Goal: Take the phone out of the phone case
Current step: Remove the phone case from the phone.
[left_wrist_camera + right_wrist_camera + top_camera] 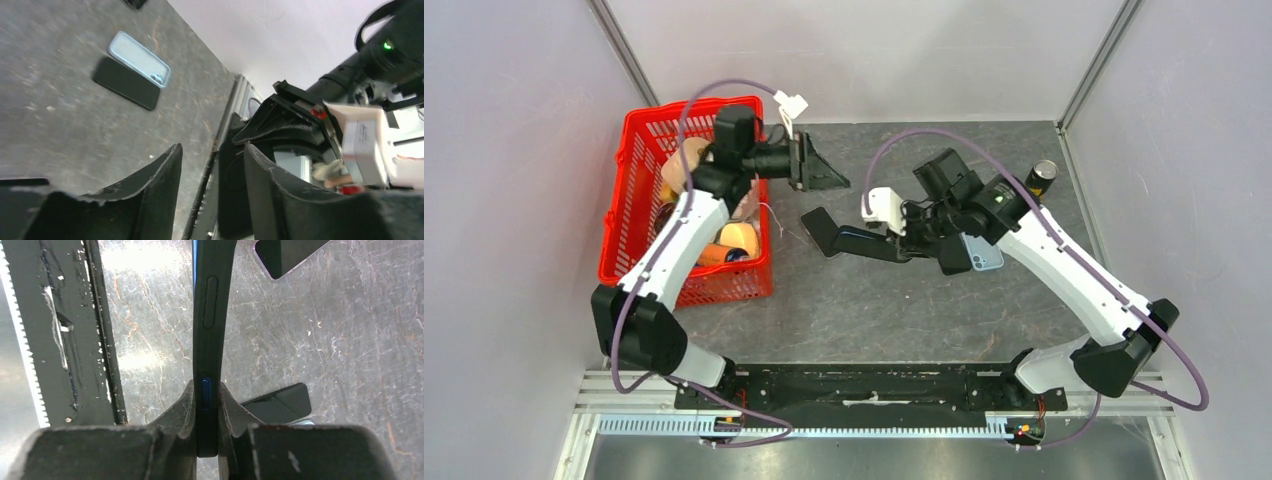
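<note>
Top external view: over the table [904, 310], beside a red basket [624, 200], my left gripper [826, 172] hangs with fingers apart; my right gripper [902, 248] clamps the dark phone case [859, 241] edge-on, mid-table.

You have 2 arms of one build: the left arm [679, 235] and the right arm [1064, 265] wear white shells on the long links, with black housings at every joint. A purple cable [724, 84] loops along each. Each wrist carries a white camera block [791, 103]. A green light [387, 46] glows on the right arm's black wrist. The left gripper [212, 150] and the right gripper [205, 387] have black wedge fingers [155, 185] with chipped, scuffed edges. At 6 o'clock in the top view runs the black base rail [864, 385].
</note>
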{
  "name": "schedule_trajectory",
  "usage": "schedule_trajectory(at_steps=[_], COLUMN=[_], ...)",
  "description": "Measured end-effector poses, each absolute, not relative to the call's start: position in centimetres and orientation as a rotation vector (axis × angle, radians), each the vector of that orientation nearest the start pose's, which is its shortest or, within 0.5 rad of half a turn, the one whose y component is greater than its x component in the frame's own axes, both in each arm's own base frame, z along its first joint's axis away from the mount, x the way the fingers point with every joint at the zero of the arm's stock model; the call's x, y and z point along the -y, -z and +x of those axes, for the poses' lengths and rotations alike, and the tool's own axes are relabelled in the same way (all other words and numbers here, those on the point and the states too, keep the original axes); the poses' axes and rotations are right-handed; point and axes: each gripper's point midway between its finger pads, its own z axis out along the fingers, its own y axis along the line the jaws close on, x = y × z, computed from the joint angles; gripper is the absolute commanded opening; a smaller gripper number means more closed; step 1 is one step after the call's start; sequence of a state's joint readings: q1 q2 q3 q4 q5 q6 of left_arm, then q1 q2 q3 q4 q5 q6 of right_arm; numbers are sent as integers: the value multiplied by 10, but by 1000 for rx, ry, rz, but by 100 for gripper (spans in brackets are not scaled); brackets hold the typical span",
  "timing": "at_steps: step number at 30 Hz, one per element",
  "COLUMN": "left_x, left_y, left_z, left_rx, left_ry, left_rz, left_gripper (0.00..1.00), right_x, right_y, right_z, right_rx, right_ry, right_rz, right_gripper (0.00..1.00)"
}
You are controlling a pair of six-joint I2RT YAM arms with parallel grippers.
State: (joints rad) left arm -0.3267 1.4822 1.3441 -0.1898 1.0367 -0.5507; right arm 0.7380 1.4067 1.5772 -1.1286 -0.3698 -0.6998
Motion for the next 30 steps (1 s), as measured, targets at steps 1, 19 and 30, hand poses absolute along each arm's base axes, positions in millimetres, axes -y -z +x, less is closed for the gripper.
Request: schedule_trajectory(at_steps=[1,19,30], left_x=[265,228,254], left_y=[-330,-339,-327], left_z=[303,185,166], left_rx=[-1931,-1525,-1469], left_ry=[1501,1127,1151], left_rz=[595,1295,1419], left_gripper=[68,87,54], right_x=[-243,-246,-256], right_y=[-256,-311,-316], right_z=[214,182,175], right_rx=[-1789,-1769,-1751], right_ry=[-501,-964,-1093], right_rz=[-1738,-1561,-1560], right_gripper=[0,0,0])
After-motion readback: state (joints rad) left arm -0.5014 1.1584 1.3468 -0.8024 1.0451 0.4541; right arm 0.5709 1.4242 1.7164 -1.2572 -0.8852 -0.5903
